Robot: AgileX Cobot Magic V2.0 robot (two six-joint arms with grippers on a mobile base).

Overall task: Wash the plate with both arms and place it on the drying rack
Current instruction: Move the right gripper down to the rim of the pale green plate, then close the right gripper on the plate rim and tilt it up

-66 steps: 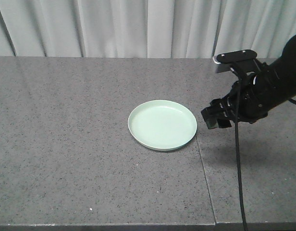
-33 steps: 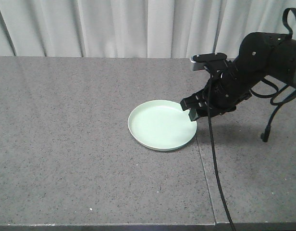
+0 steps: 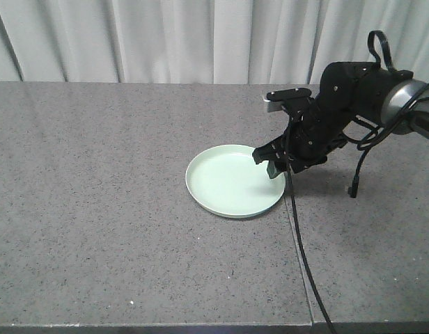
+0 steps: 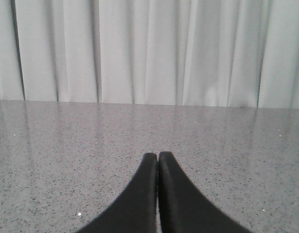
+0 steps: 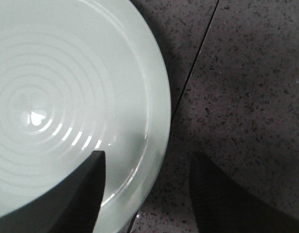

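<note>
Front view: the plate [image 3: 235, 182] lies flat on the grey speckled surface [image 3: 96, 209], a little toward 3 o'clock of the middle. I see nothing else resting on the surface near it. A pale pleated curtain [image 3: 200, 38] closes the 12 o'clock side.

The right arm [image 3: 354, 97] reaches in from 3 o'clock, with a silver-white block [image 3: 274, 105] near its wrist. The right pincer [image 3: 271, 163] sits at the plate's 2 o'clock edge. A black cable [image 3: 305, 268] hangs from the arm and trails across the surface toward 6 o'clock. It runs close along a thin seam [image 3: 290, 209] in the surface, just beside the plate's 3 o'clock edge. A second, shorter cable loop [image 3: 354, 174] dangles at 3 o'clock of the pincer, clear of the plate.

Right wrist view: the right pincer [image 5: 147, 158] is spread. One of its fingers [image 5: 86, 194] is over the inside of the plate [image 5: 67, 92] and the other is over the bare surface [image 5: 246, 97], so the raised rim lies between them. I cannot tell whether either finger touches the plate. The seam [image 5: 194, 63] runs just outside the rim.

Left wrist view: the left pincer [image 4: 157, 162] is pressed together with nothing between its fingers. It points across bare surface [image 4: 52, 155] toward the curtain [image 4: 140, 48]. The left pincer does not appear in the front view.
</note>
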